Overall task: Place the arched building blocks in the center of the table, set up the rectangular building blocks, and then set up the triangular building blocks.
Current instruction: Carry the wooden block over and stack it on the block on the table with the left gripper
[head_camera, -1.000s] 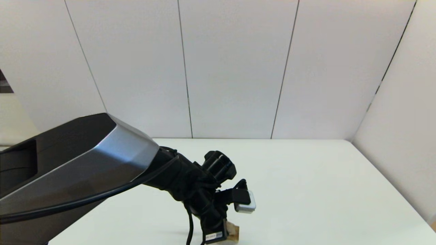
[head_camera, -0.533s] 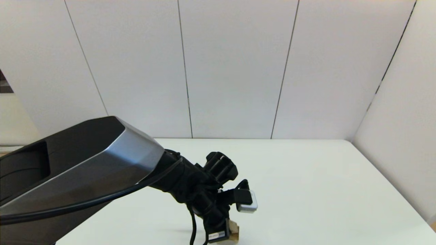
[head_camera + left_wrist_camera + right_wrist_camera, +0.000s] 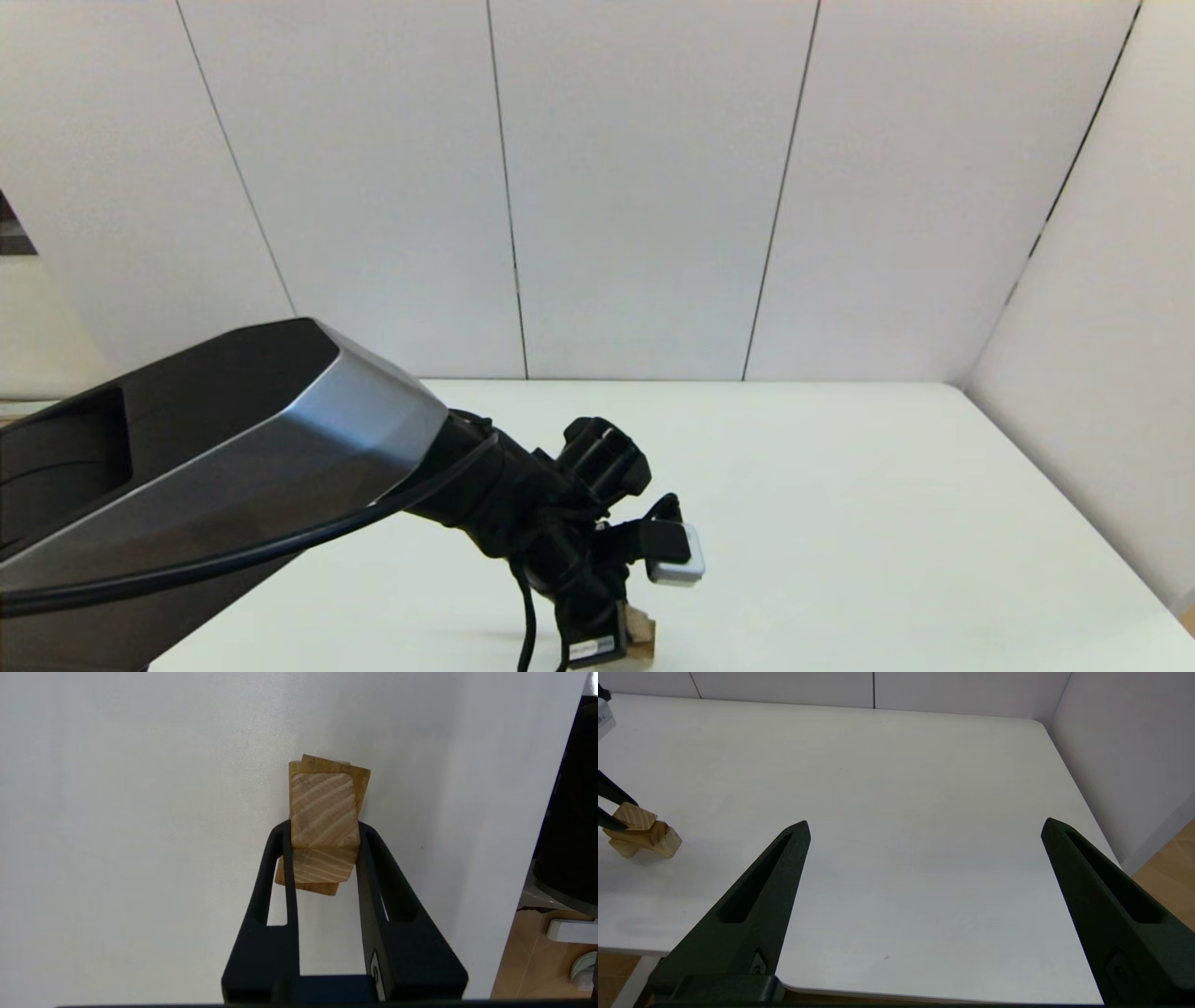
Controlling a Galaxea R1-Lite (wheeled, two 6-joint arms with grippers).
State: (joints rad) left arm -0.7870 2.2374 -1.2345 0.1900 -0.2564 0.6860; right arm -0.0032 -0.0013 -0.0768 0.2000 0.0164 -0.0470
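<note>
Dial convention: table [image 3: 840, 485] seen from the head camera, 12 o'clock = far edge by the wall, 6 o'clock = edge nearest the robot.

Left arm: reaches in from about 8 o'clock, wrist bent down. Left gripper [image 3: 611, 644] is low over the table at about 6 o'clock, close to the near edge. Only a sliver of tan wood shows beside it in the head view.

Left wrist view: the gripper's two black fingers [image 3: 285, 858] are drawn in against the two long sides of the bar [image 3: 322, 807], gripping it at one end, pads touching wood on both sides. The bar lies flat on top of the arch [image 3: 362, 786]. The two are not square to each other: the arch is turned slightly, and its corners stick out past the bar at both ends. Its cut-out is hidden from here.

Right wrist view: the stack [image 3: 642, 835] stands on the table, lower block on the surface, bar on top, left fingertips on the bar.

Right arm: outside the head view. Right gripper [image 3: 925, 822] is held back by the near edge, fingers spread wide, holding nothing. The stack lies at about 10 o'clock from it, well apart.
</note>
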